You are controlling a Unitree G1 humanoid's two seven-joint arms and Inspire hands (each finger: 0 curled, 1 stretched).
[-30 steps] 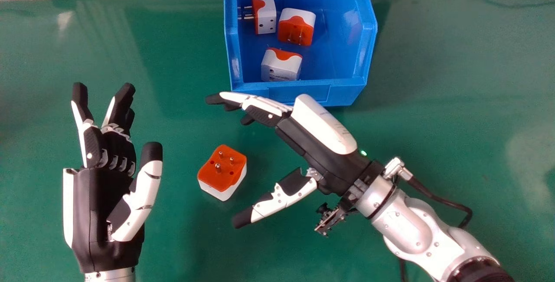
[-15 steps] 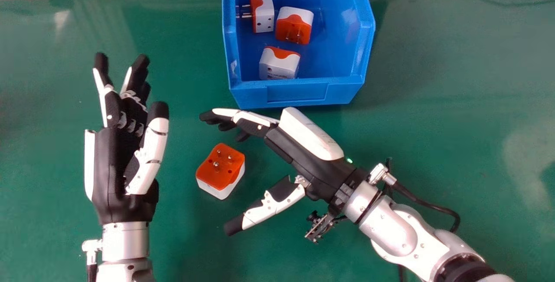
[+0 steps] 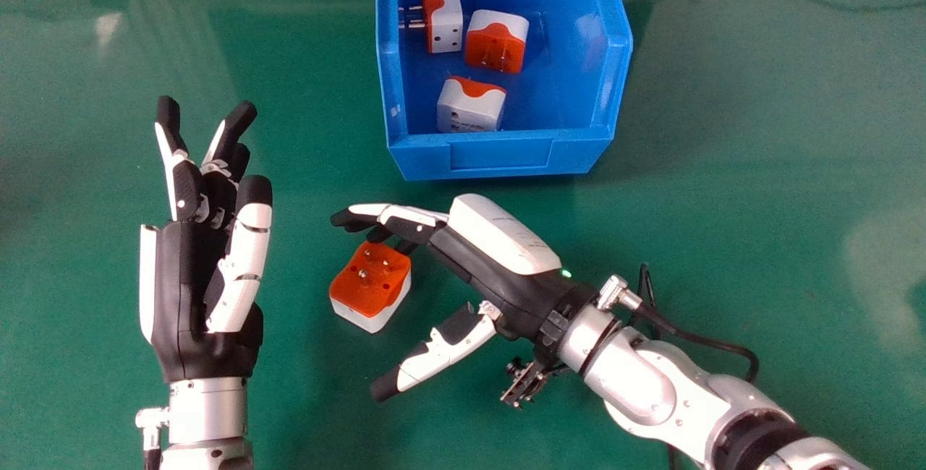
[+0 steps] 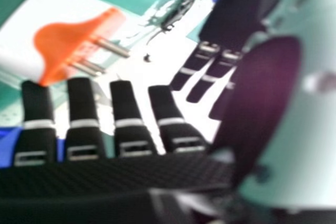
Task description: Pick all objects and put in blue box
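My right hand is holding its fingers open beside the plug, which is lying on the table, prongs pointing up, long axis slanting far-right to near-left; my left hand is open leftward of it.

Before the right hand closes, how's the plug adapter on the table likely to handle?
The adapter looks like hard moulded plastic, so it probably won't give. It's boxy and sits pins-up, so a nudge should slide it rather than roll it. Its smooth sides might slip in the right hand.
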